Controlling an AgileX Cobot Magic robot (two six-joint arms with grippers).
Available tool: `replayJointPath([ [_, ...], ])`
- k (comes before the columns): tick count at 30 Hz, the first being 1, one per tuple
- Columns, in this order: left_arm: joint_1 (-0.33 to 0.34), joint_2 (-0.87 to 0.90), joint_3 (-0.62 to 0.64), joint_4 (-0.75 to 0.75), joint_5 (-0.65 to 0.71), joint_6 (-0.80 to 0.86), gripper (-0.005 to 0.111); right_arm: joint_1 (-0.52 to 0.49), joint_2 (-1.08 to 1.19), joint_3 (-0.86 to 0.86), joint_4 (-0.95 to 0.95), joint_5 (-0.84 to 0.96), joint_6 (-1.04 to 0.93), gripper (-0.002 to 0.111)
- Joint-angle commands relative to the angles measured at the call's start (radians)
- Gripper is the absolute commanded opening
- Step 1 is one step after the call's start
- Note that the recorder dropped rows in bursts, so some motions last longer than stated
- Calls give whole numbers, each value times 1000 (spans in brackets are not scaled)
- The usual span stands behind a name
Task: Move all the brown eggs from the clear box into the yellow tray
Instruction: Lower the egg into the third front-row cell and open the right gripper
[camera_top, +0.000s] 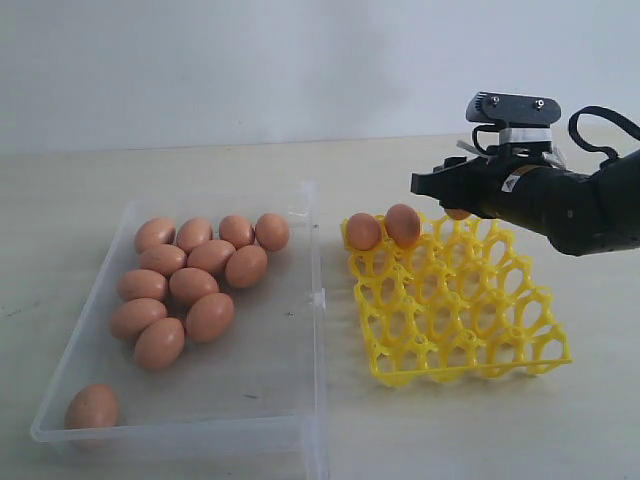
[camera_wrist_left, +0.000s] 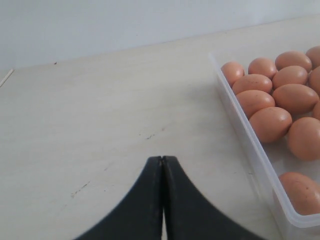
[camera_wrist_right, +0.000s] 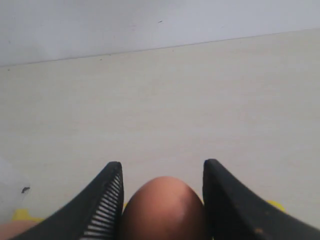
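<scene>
My right gripper (camera_wrist_right: 163, 168) is shut on a brown egg (camera_wrist_right: 162, 210), its two jaws pressed to the egg's sides. In the exterior view this gripper (camera_top: 445, 192) hangs over the back row of the yellow tray (camera_top: 460, 300), and the held egg (camera_top: 458, 213) peeks out beneath it. Two brown eggs (camera_top: 363, 231) (camera_top: 403, 224) sit in the tray's back left cells. Several brown eggs (camera_top: 190, 285) lie in the clear box (camera_top: 310, 330) on the left. My left gripper (camera_wrist_left: 161, 159) is shut and empty over bare table beside the box wall (camera_wrist_left: 250, 145).
One egg (camera_top: 92, 406) lies alone in the box's near left corner, apart from the cluster. The box and tray stand side by side on a pale wooden table, with a white wall behind.
</scene>
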Motion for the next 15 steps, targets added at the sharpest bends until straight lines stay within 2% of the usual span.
replayJointPath([
  [1,-5,-6,-4,-1,-6,-5,0,-6,11,-7,-12,-31,1,0],
  [15,-5,-6,-4,-1,-6,-5,0,-6,71,-35,-75,-69,22,0],
])
